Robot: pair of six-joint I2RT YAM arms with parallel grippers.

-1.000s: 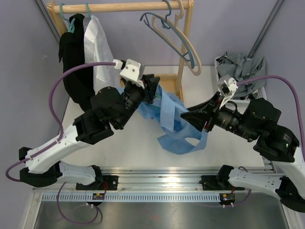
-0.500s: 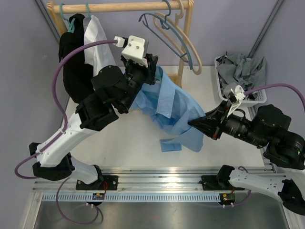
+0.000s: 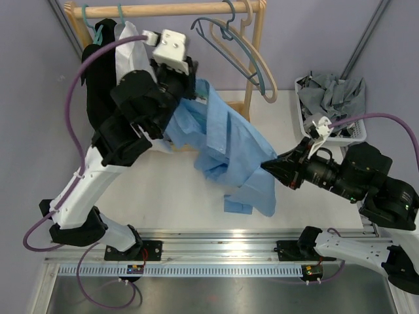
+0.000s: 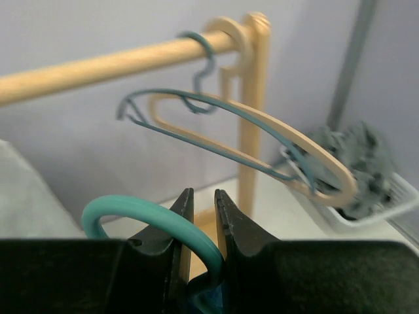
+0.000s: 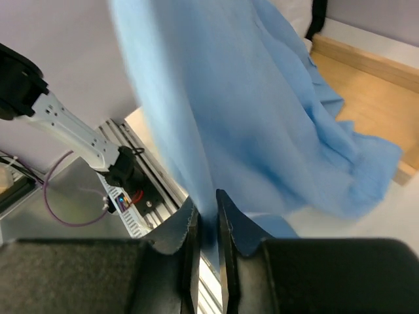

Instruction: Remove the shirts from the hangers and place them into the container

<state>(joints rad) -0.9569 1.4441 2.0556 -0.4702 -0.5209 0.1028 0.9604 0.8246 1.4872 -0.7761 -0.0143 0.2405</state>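
Pale lilac walls (image 3: 327,39) close in a white counter (image 3: 177,196), with a wooden rack (image 3: 170,9) standing across 12 o'clock. Up by the rail at about 11 o'clock, the left jaws are pressed almost together on a teal hanger (image 4: 131,210). In the left wrist view its hook arches between them, with blue cloth just beneath. From there the light blue shirt (image 3: 229,144) slants across the middle of the counter toward 3 o'clock, where the right jaws pinch a fold of it. The right wrist view shows the cloth running into the narrow slit between them and billowing above. The shirt thus hangs stretched between both pairs of jaws. Its lowest folds droop toward 6 o'clock, and I cannot tell whether they touch the counter. Four shirts can be counted. The light blue one is in the air, a black shirt (image 3: 98,72) and a white shirt (image 3: 127,49) hang side by side on the rail at 11 o'clock, and a grey shirt (image 3: 330,91) is heaped in the basket (image 3: 353,134). That one white lattice basket sits at 2 o'clock, beyond the right arm. Five hangers can be told apart. One is in the left jaws, two show only teal hooks (image 3: 90,19) above the hanging shirts, and two are bare at 1 o'clock, a teal one (image 4: 211,55) and a pale wooden hanger (image 4: 337,178).
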